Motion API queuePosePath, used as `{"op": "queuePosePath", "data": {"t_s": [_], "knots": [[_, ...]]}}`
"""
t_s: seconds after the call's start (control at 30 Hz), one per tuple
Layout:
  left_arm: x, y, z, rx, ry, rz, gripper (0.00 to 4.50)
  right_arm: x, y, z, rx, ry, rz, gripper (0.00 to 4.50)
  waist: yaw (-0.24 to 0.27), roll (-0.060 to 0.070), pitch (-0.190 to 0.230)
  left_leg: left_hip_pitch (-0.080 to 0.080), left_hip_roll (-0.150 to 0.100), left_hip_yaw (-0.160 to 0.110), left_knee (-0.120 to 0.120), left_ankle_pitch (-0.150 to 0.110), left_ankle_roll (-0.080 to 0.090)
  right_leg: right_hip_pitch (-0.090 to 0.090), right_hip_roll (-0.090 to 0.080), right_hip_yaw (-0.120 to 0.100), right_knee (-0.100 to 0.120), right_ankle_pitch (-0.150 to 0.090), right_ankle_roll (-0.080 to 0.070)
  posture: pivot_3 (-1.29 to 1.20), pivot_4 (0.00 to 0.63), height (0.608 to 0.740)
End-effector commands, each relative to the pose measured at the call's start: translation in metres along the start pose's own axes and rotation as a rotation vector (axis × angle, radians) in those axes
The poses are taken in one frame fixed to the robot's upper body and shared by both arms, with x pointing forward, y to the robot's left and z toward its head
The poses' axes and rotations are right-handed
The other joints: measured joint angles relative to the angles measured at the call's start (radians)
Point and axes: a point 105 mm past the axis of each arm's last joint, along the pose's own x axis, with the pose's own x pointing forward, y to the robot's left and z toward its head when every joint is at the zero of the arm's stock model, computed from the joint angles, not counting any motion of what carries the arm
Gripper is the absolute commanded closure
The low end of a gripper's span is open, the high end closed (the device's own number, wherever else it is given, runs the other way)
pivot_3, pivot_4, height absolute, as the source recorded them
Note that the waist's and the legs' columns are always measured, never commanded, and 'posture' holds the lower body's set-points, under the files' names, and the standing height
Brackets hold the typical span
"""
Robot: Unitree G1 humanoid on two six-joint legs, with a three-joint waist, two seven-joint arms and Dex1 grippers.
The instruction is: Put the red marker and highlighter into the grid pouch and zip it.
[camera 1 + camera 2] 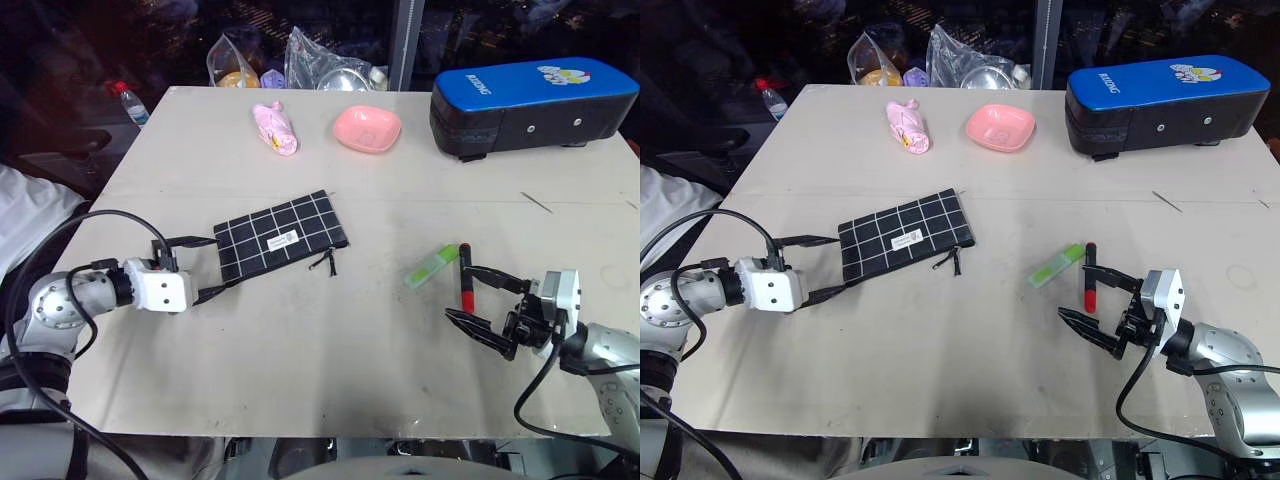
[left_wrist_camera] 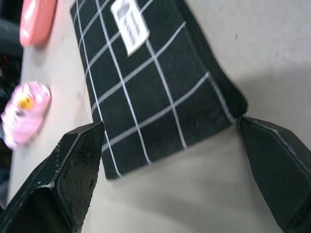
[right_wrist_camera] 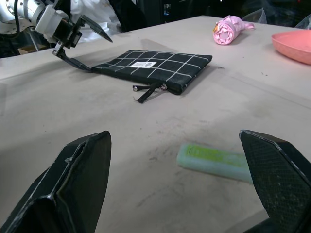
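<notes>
Left eye view: the left gripper [image 1: 207,266] sits at centre left with its fingers spread wide around the near-left end of the pouch [image 1: 282,238], holding nothing. The right gripper [image 1: 478,296], lower right, is also wide open and empty, level with the table just short of the marker [image 1: 465,276]. The highlighter [image 1: 432,266] lies just left of the marker, the two right of centre and well apart from the pouch.

Judging by this, the step is the opening one: steadying the pouch before it is unzipped. Its zipper looks closed, the pull [image 1: 327,262] trailing off the lower right corner. Next, the left fingers would need to close on the pouch end so the zipper can be drawn.

The table [image 1: 330,370] is a pale, scuffed board. Along the top sit a pink bowl [image 1: 367,129], a pink bundle [image 1: 274,127], a blue case [image 1: 533,105] and plastic bags [image 1: 300,62], against a dark room.
</notes>
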Motion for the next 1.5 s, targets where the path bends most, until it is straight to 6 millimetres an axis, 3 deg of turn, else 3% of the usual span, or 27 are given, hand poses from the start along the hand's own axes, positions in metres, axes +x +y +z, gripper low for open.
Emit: {"op": "queuePosePath", "data": {"t_s": [0.03,0.4,0.57,0.9,1.27,1.5], "knots": [[-0.011,0.007,-0.012,0.007,0.062,0.041,0.0,-0.004,-0.001,0.008,-0.039,-0.014,-0.014,0.23,-0.001,0.0,0.0,0.0,0.0,0.0,0.0,0.0,0.0,0.0,0.001,0.0,0.0,0.0,0.0,0.0,0.15,0.74],[-0.03,-0.001,-0.021,0.028,0.116,0.006,0.0,0.001,-0.002,0.006,-0.037,-0.014,-0.003,0.23,0.0,0.0,0.0,0.0,0.001,0.002,0.002,0.0,0.0,0.0,0.003,0.001,0.001,0.0,0.001,0.0,0.15,0.74],[-0.011,-0.004,-0.009,0.08,0.043,-0.028,0.0,0.002,-0.002,0.006,-0.04,-0.015,-0.005,0.23,0.004,0.0,0.0,0.0,0.001,0.002,0.003,0.0,0.0,0.0,0.003,0.002,0.001,0.0,0.001,0.0,0.15,0.74],[0.048,0.004,0.005,0.09,-0.043,0.025,0.0,-0.005,-0.004,0.008,-0.05,-0.004,-0.048,0.23,0.046,0.005,-0.003,0.001,-0.002,0.004,0.006,0.001,0.001,0.004,0.001,0.0,0.001,0.002,0.003,0.0,0.15,0.74],[0.068,0.021,0.016,0.143,-0.08,0.136,0.0,-0.001,-0.002,0.014,-0.054,-0.042,-0.081,0.23,0.027,0.004,-0.004,0.002,-0.001,0.001,0.006,0.001,0.002,0.005,0.002,0.0,0.001,0.002,0.004,0.0,0.15,0.74],[0.082,0.033,0.036,0.211,-0.171,0.194,0.0,0.001,-0.002,0.012,-0.052,-0.044,-0.09,0.23,0.027,0.004,-0.004,0.002,-0.001,0.001,0.006,0.001,0.002,0.005,0.002,0.0,0.001,0.002,0.004,0.0,0.15,0.74]]}}
